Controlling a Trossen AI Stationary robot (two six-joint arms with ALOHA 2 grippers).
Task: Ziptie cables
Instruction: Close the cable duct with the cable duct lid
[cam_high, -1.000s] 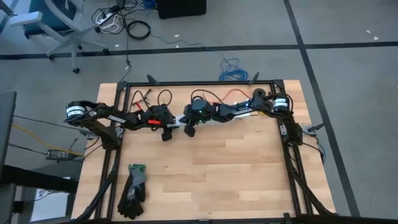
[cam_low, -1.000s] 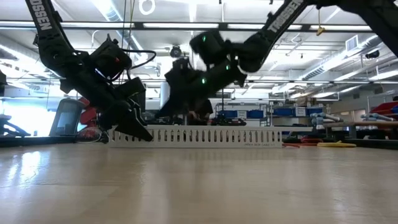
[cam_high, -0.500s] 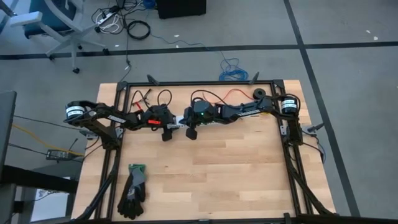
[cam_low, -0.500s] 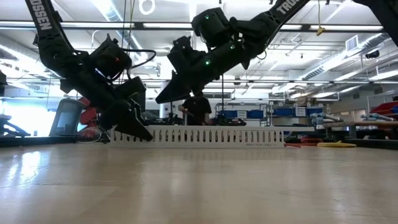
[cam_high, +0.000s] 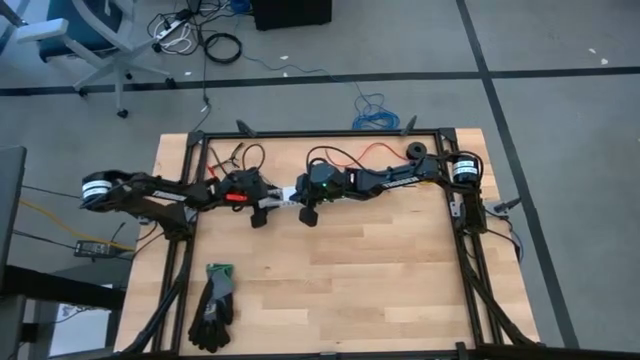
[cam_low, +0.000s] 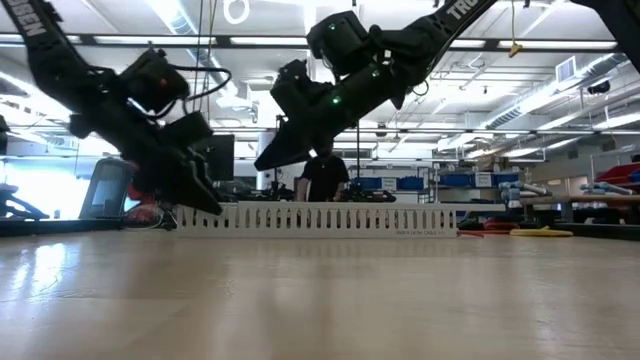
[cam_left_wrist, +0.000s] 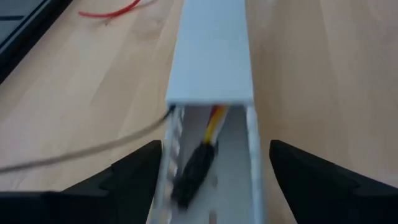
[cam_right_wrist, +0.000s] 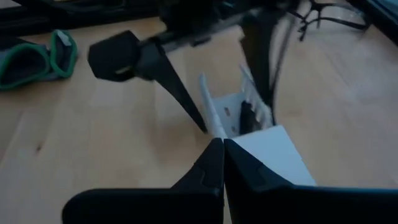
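Even, bright ceiling strip lights (cam_low: 300, 42) glare above my worktop (cam_high: 350, 270). My wrist views are blurred; my near fingers (cam_left_wrist: 130, 177) are dark, soft-edged shapes.

Two black jointed arms, slim tubes between thick round joints. White end caps at the shoulder motors. White block lettering along the upper links. Red patch on the left arm (cam_high: 236, 196) near its wrist; small green lights on the right arm (cam_high: 325, 184). Thin black cables looped over both wrists. Flat, dark, wedge-shaped fingers (cam_left_wrist: 127, 177) tapering to points, matte and plain.
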